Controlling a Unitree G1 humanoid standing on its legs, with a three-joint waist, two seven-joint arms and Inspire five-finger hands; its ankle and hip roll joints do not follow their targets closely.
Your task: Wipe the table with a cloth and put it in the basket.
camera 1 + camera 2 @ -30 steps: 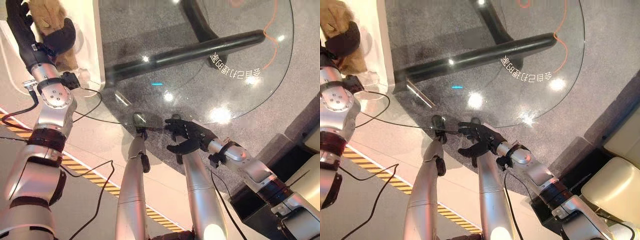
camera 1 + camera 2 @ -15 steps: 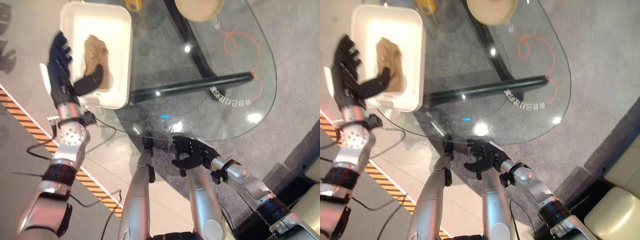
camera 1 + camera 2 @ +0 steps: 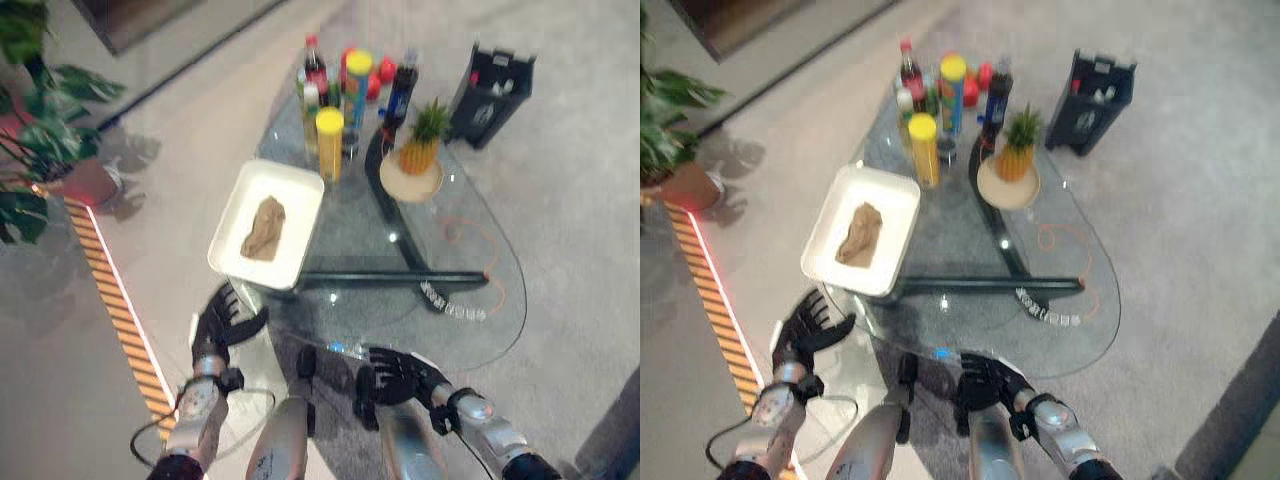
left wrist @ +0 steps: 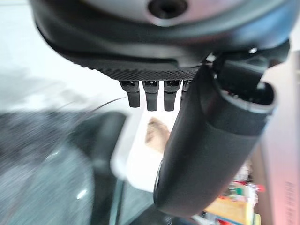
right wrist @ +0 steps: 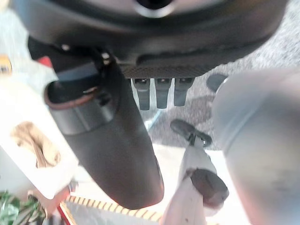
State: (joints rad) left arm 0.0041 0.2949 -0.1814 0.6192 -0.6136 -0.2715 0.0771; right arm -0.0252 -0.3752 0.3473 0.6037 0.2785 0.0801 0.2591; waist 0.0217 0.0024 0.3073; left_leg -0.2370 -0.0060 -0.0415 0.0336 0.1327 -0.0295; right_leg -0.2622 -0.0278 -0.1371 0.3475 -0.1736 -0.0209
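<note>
Looking down from the left eye view, much more of the room shows than half a second ago, so the camera has swung, not the things: the glass table [image 3: 440, 290] now appears whole, with bottles [image 3: 330, 90] and a small pineapple [image 3: 420, 150] at its far end and a potted plant [image 3: 30, 110] far left. The brown cloth [image 3: 263, 227] lies in the white basket [image 3: 295, 265], as it did in both earlier pictures. The left hand [image 3: 222, 325], which hung over the basket before, now sits below the table's near left edge, fingers spread wide and empty. In the right eye view, the right hand [image 3: 985, 383] hovers under the near edge, fingers loosely curled round nothing. Each wrist view shows straight fingers and the cloth [image 4: 156, 131] resting in the basket beyond. By my reading, the task looks finished.
</note>
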